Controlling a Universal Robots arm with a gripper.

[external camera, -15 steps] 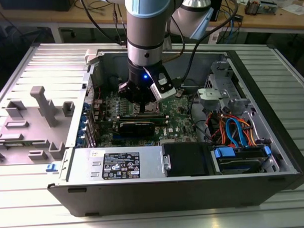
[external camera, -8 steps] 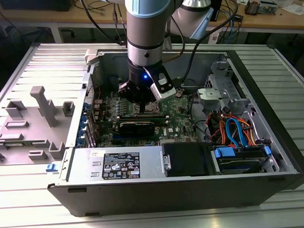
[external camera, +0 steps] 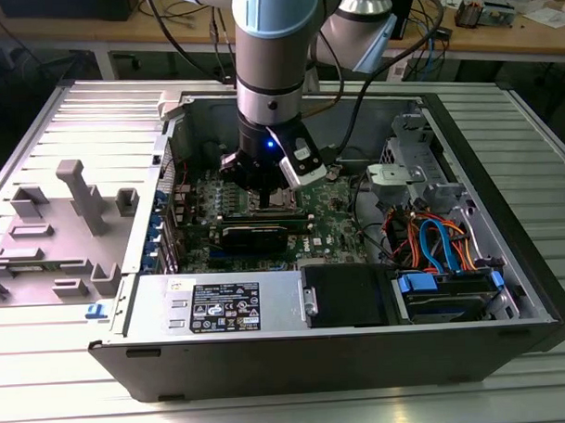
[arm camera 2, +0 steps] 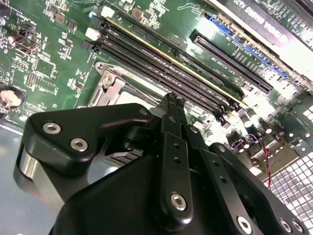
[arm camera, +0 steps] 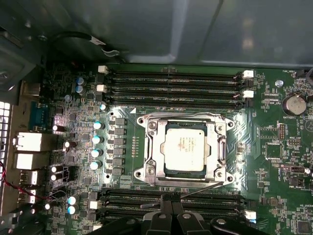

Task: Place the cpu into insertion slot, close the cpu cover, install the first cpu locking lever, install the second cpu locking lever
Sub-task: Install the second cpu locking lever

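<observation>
The tool [arm camera: 171, 203], its fingers together, hangs just above the memory slots [arm camera: 173, 199] at the edge of the insertion slot [arm camera: 142, 155], where the cpu [arm camera: 185, 147] already lies under the closed cpu cover [arm camera: 217, 131], on the green motherboard [arm camera: 274, 161] inside the computer case [external camera: 505, 213]

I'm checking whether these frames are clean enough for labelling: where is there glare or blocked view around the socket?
In the first wrist view a bright lit patch surrounds the cpu and cpu cover, with corners darker. In the second wrist view the end effector hides most of the socket. In the exterior view the arm overhangs the motherboard.
</observation>
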